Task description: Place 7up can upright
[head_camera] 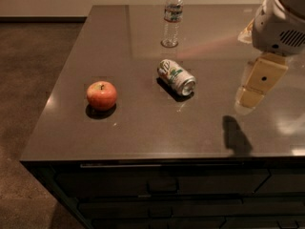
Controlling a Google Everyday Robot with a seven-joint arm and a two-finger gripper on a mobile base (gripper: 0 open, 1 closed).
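Note:
The 7up can [176,77] lies on its side near the middle of the dark countertop [143,123], its shiny end facing front right. My gripper [251,95] hangs from the white arm at the right, above the counter and well to the right of the can, not touching it. Its shadow falls on the counter below it.
A red apple [101,95] sits on the counter left of the can. A clear plastic water bottle [172,17] stands upright behind the can. The counter's front edge has dark drawers [162,190] below. Brown floor lies to the left.

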